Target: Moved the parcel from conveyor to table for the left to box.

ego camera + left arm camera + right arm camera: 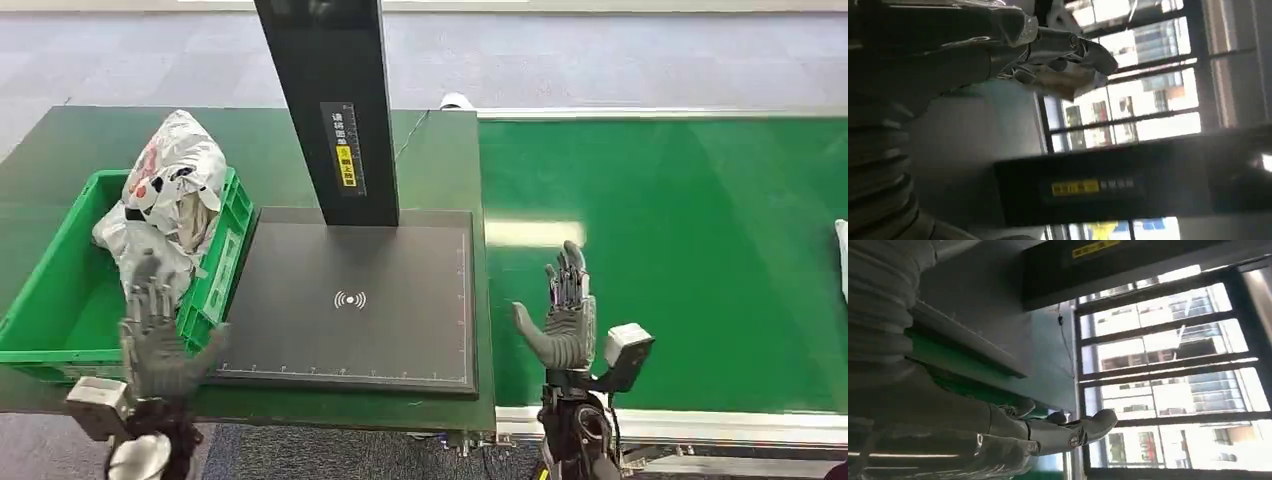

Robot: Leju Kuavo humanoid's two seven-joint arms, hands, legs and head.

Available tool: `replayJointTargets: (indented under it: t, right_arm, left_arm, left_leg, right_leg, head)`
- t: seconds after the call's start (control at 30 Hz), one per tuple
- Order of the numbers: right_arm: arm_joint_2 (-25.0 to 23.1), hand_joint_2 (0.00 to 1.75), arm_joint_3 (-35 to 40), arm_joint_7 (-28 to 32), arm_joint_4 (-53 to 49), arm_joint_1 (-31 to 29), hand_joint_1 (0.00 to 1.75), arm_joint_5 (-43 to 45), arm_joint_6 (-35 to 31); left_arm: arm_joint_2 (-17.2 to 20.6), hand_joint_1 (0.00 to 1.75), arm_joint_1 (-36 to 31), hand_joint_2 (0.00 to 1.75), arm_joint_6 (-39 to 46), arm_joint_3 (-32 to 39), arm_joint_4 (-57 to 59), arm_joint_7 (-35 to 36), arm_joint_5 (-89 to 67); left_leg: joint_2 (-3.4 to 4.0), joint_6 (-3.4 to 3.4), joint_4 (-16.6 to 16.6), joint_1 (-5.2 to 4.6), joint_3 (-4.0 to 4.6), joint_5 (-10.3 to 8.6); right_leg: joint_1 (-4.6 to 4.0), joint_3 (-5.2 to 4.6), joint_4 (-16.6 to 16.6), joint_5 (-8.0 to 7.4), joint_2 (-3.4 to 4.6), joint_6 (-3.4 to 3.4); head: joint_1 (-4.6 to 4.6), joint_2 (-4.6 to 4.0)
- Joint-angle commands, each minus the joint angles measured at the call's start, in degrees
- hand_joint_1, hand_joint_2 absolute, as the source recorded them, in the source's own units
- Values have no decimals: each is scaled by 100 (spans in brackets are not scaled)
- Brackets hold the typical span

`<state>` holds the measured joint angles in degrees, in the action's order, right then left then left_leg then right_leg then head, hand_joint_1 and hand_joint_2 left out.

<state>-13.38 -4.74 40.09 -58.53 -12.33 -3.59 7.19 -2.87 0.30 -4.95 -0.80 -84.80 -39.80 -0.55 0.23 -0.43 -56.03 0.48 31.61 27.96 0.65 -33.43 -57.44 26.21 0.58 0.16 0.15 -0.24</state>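
Green belt (pixel 680 260) is lying bare at three o'clock; parcels (pixel 165 200) are sitting in the bin (pixel 60 300) at nine. Both the left hand (pixel 155 340) and right hand (pixel 565 310) are hovering spread, holding nothing. A parcel edge (pixel 841 255) is showing at the belt's far end, likely the right hand's next pick.

Even overhead light, a glare patch on the conveyor (pixel 533 233); wrist views backlit, blurred.
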Motion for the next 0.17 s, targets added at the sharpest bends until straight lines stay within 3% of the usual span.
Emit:
replayJointTargets:
  t: [0.03,0.17]
  right_arm:
    - [107,175,790,-9,1003,-365,0,-331,-371]
    - [129,175,807,-9,1077,-386,0,-318,-343]
  left_arm:
    - [-733,0,-302,175,303,-603,1721,-20,-524]
    - [-721,0,-235,175,55,-443,1801,-20,-464]
  left_leg:
    - [-12,1,12,0,-14,-6]
    - [-3,-1,10,4,-17,-3]
  right_leg:
    - [-1,17,11,-2,-12,0]
    - [-6,16,7,0,-2,-1]
  head:
    - [4,0]
    - [0,0]
